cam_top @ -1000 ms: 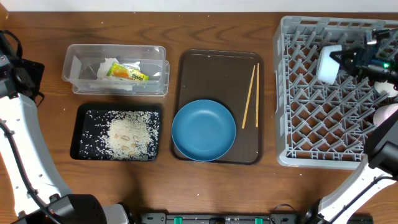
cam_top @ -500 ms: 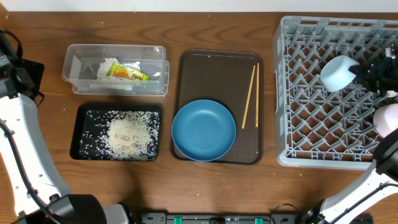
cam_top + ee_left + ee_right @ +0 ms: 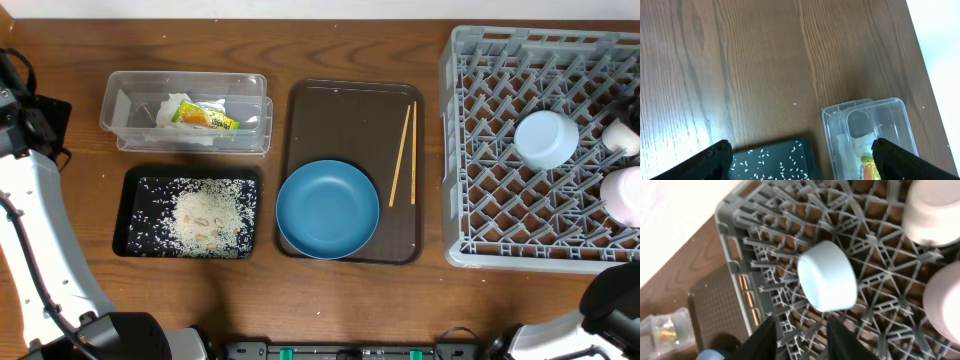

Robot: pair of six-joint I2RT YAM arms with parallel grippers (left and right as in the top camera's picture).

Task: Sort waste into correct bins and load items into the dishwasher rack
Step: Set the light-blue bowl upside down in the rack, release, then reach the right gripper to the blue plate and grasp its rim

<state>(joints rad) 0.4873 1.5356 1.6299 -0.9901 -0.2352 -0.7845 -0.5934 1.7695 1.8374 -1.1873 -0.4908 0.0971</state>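
The light-blue bowl (image 3: 546, 138) rests mouth down in the grey dishwasher rack (image 3: 480, 200), beside a small white cup (image 3: 622, 138) and a white bowl (image 3: 622, 195). In the right wrist view my right gripper (image 3: 802, 330) hovers open above the rack (image 3: 765, 255), a short way off the bowl (image 3: 827, 277), with nothing between its fingers. The blue plate (image 3: 328, 210) and the chopsticks (image 3: 402, 155) lie on the brown tray (image 3: 350, 110). Rice (image 3: 205, 215) fills the black tray (image 3: 135, 215). Napkin and wrapper (image 3: 205, 117) sit in the clear tub (image 3: 185, 135). My left gripper (image 3: 807, 160) stands wide open over bare table, left of the tub (image 3: 870, 130) and the black tray (image 3: 775, 160).
The left arm (image 3: 25, 190) rises along the table's left edge. The rack takes up the right end of the table. A white wall runs behind the far edge.
My right gripper has opened and let go of the light-blue bowl, which now lies in the rack. The right arm has pulled away to the right. The left arm has not moved.
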